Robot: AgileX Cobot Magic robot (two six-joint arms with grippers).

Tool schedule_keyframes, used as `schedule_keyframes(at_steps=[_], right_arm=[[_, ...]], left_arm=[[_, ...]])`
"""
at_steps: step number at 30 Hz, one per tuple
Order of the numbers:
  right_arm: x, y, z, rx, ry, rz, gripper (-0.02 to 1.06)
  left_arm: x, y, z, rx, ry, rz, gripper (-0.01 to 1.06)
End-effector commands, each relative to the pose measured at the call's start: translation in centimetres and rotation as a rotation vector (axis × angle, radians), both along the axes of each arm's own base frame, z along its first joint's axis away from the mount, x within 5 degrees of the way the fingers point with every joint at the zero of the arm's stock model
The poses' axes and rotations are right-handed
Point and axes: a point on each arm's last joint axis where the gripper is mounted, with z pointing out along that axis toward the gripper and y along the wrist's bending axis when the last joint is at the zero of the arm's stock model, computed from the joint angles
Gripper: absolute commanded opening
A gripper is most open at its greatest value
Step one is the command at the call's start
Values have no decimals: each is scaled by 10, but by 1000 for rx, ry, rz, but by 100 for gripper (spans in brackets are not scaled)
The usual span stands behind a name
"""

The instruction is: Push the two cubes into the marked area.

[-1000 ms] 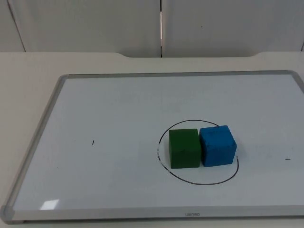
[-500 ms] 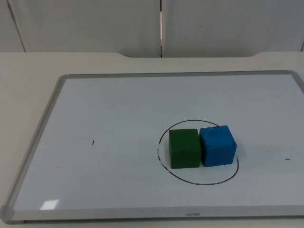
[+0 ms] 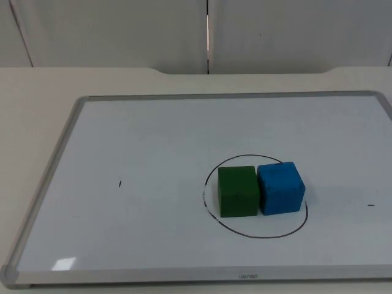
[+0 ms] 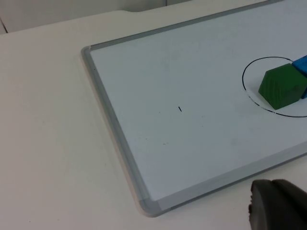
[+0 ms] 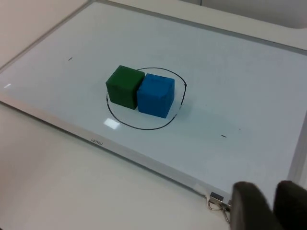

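Observation:
A green cube [image 3: 237,191] and a blue cube [image 3: 280,187] stand side by side, touching, inside a black drawn circle [image 3: 252,236] on the whiteboard [image 3: 46,184]. The blue cube's right side reaches the circle's line. From the right wrist the green cube [image 5: 124,86] and the blue cube [image 5: 155,95] lie well ahead of my right gripper [image 5: 274,206], which is slightly open and empty off the board's near corner. My left gripper [image 4: 274,201] is shut, hanging beyond the board's front edge, far from the green cube [image 4: 282,87].
The whiteboard's grey frame [image 4: 112,129] rises slightly above the white table. A metal clip [image 5: 217,201] sits at the board's corner by the right gripper. Small pen marks [image 3: 120,183] dot the board. The grey partition wall [image 3: 122,30] closes the back.

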Motion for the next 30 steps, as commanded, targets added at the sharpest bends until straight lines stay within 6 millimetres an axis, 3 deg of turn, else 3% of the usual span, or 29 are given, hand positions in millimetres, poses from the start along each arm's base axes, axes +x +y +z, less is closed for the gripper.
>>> schedule_keyframes(at_steps=[1, 3, 4, 8, 9, 13, 27, 30], right_arm=[[1, 0, -1, -3, -14, 8, 30], [1, 0, -1, -3, -14, 8, 48], [1, 0, -1, -3, -14, 8, 48], [1, 0, -1, -5, -15, 7, 75], [1, 0, -1, -5, -15, 7, 75], [1, 0, -1, -5, -15, 7, 79], [1, 0, -1, -5, -15, 7, 79], [1, 0, -1, -5, -15, 7, 92]], left_arm=[[0, -1, -1, -9, -6, 2, 5], [0, -1, -1, -9, -6, 2, 19], [0, -1, -1, -9, -6, 2, 19], [0, -1, -1, -9, -6, 2, 60], [0, -1, -1, -9, -6, 2, 60], [0, -1, -1, -9, -6, 2, 87], [0, -1, -1, -9, -6, 2, 91], [0, -1, -1, -9, -6, 2, 105]])
